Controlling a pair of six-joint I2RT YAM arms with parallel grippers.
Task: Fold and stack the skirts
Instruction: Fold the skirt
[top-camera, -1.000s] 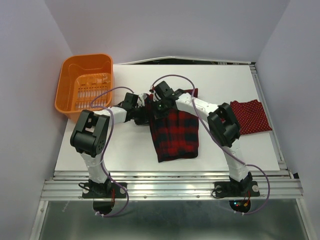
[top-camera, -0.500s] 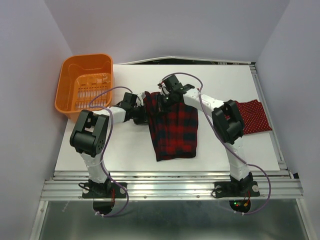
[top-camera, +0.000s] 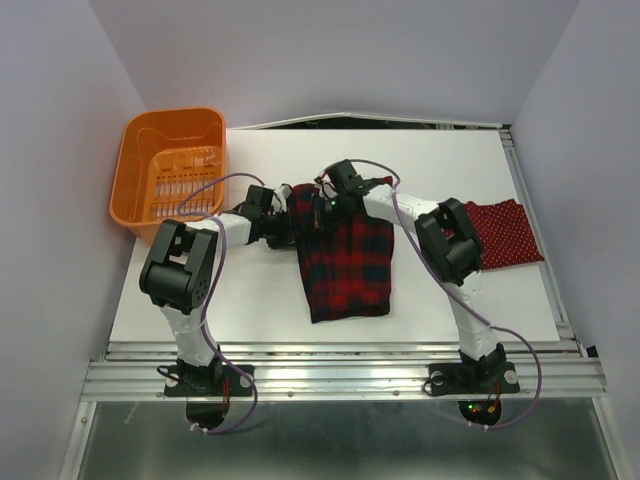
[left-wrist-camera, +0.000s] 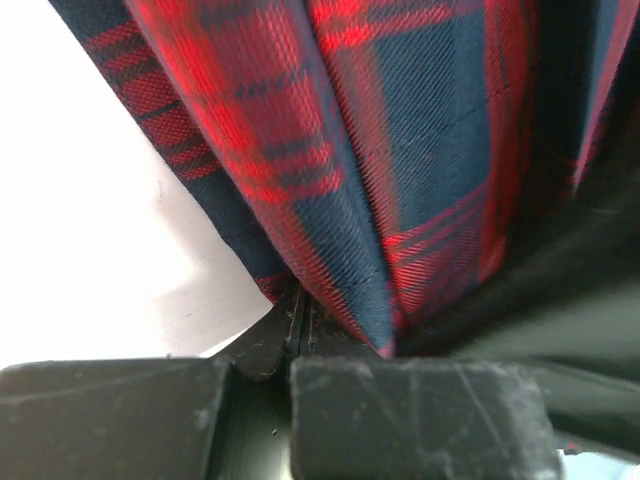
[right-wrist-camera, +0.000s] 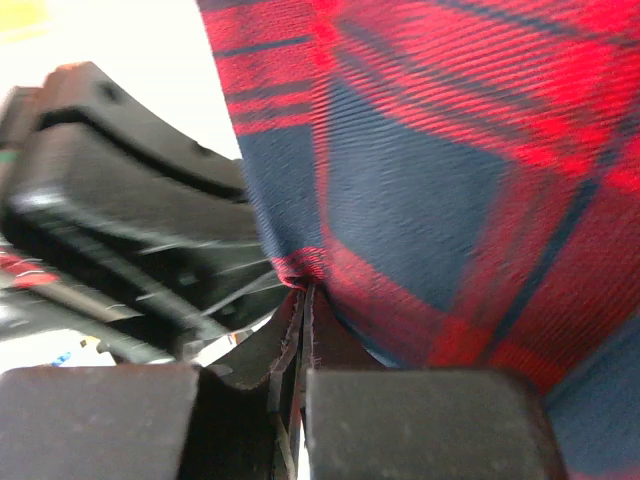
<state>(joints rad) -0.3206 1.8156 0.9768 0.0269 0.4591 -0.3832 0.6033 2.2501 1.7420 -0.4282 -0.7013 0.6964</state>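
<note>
The red-and-navy plaid skirt (top-camera: 345, 262) lies in the middle of the white table, its far edge lifted. My left gripper (top-camera: 284, 222) is shut on the skirt's far left corner; in the left wrist view its jaws pinch the plaid cloth (left-wrist-camera: 330, 150). My right gripper (top-camera: 322, 203) is shut on the far edge just to the right of it; in the right wrist view the plaid hem (right-wrist-camera: 420, 170) sits between its closed jaws, and the left gripper's black body (right-wrist-camera: 120, 220) is close by. The dark red polka-dot skirt (top-camera: 503, 233) lies flat at the table's right edge.
An orange plastic basket (top-camera: 170, 170) stands at the far left corner of the table (top-camera: 250, 290). White walls close in on the left, back and right. The table's metal rail (top-camera: 340, 365) runs along the near edge.
My right gripper has kept hold of the plaid skirt's far edge next to the left gripper, and the cloth is about as wide as before. The left gripper has stayed almost still. The polka-dot skirt has not moved.
</note>
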